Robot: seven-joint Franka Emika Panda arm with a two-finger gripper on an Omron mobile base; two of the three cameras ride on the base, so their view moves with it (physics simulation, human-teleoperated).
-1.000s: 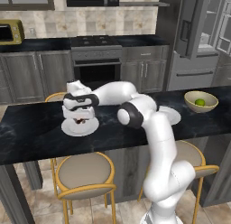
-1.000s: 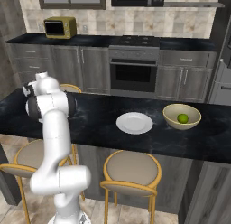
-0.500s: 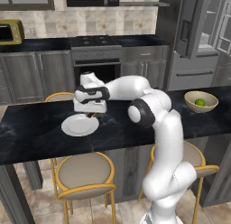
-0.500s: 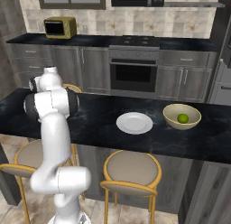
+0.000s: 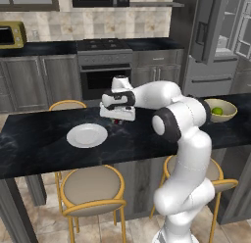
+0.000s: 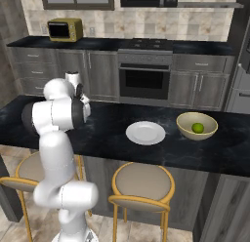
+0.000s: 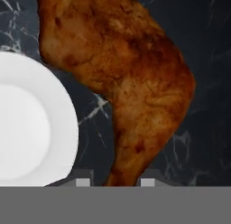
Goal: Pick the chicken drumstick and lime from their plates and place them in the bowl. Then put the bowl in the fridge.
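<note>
With the lime (image 6: 197, 127) already in the bowl (image 6: 184, 132), the claw (image 5: 117, 120) grips the chicken drumstick (image 7: 131, 83) just beside its plate (image 5: 87, 135); bowl drop and fridge remain.

Black marble counter (image 5: 44, 149), two white plates (image 5: 87, 135) (image 6: 145, 132), tan bowl (image 6: 197, 125) resting on it
</note>
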